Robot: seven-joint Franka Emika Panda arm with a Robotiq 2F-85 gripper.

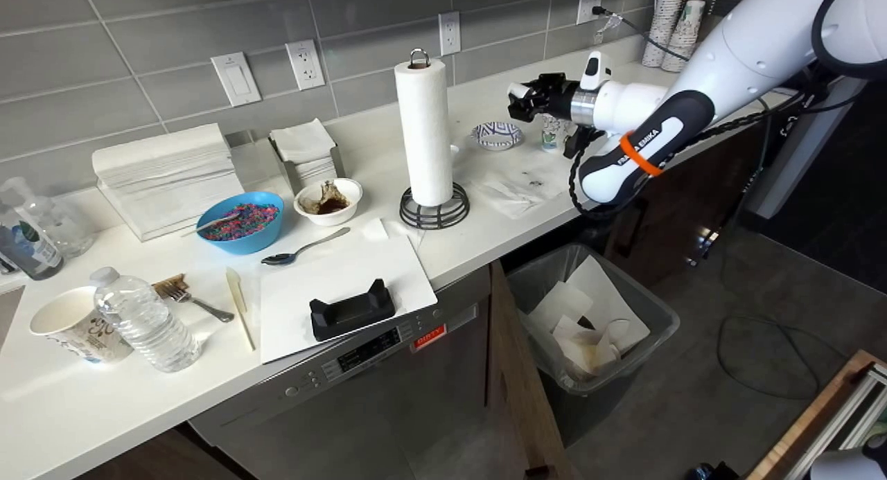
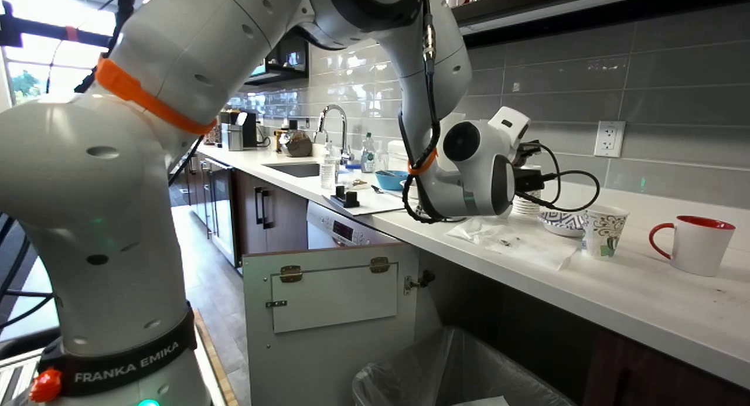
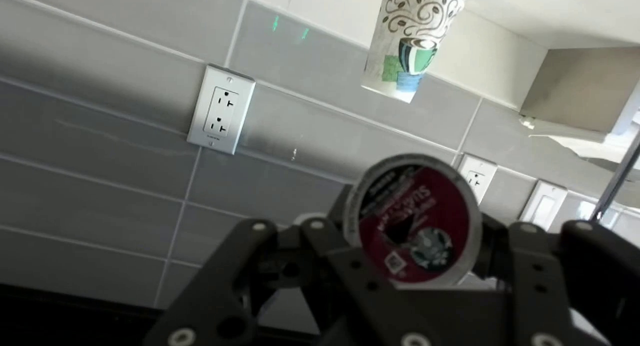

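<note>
Your end effector (image 3: 417,226) was pinching a coffee pod (image 3: 435,206) between its two fingers in the lower middle of the wrist view. You saw the pod's dark red and black lid almost face on, with a dark triangular mark on it. A wall outlet (image 3: 221,109) showed at the left of the same view. In an exterior view you had the arm (image 1: 755,47) reaching in from the upper right corner, with the pod held above the table (image 1: 41,411). Close by and lower in the frame, a paper cup (image 1: 552,132) and a patterned bowl (image 1: 497,135) stood on the table. To their left you had a roll of paper towels (image 1: 426,134) upright on its wire holder (image 1: 435,226). A blue bowl (image 1: 256,243) of coloured bits (image 1: 246,220) and a water bottle (image 1: 149,321) stood in the left part, and a black stand (image 1: 352,315) rested on a white sheet (image 1: 291,314) at the lower middle. A trash bin (image 1: 599,407) with paper (image 1: 610,303) in it stood in the lower right. In an exterior view, a white mug (image 2: 697,251) with a red inside stood at the right edge of the frame.
</note>
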